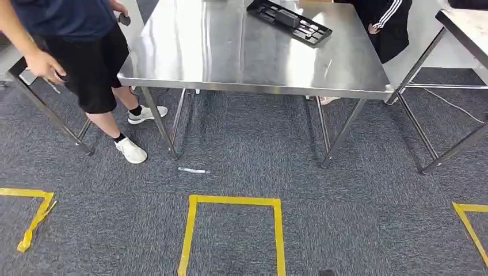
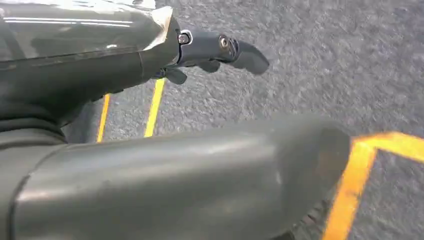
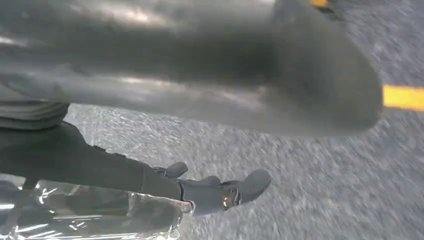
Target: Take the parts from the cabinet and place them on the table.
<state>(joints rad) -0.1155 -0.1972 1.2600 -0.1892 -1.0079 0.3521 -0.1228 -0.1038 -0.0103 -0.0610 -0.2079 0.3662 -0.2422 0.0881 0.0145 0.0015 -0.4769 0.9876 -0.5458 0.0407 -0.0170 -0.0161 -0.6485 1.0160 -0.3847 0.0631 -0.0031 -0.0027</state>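
A steel table (image 1: 230,54) stands ahead of me in the head view. On its far side lies a black tray (image 1: 323,35) with several long dark and silver parts (image 1: 289,17) in it. My left hand (image 2: 200,165) hangs over the grey carpet, its dark fingers (image 2: 225,47) stretched out and apart from the thick thumb, holding nothing. My right hand (image 3: 225,75) hangs the same way, fingers (image 3: 227,192) extended, with nothing between them and the thumb.
A person (image 1: 86,52) stands at the table's left corner holding a small dark object (image 1: 124,19). Another person (image 1: 385,23) is behind the table's far right. A second table (image 1: 466,23) stands to the right. Yellow tape (image 1: 233,201) marks a square on the carpet.
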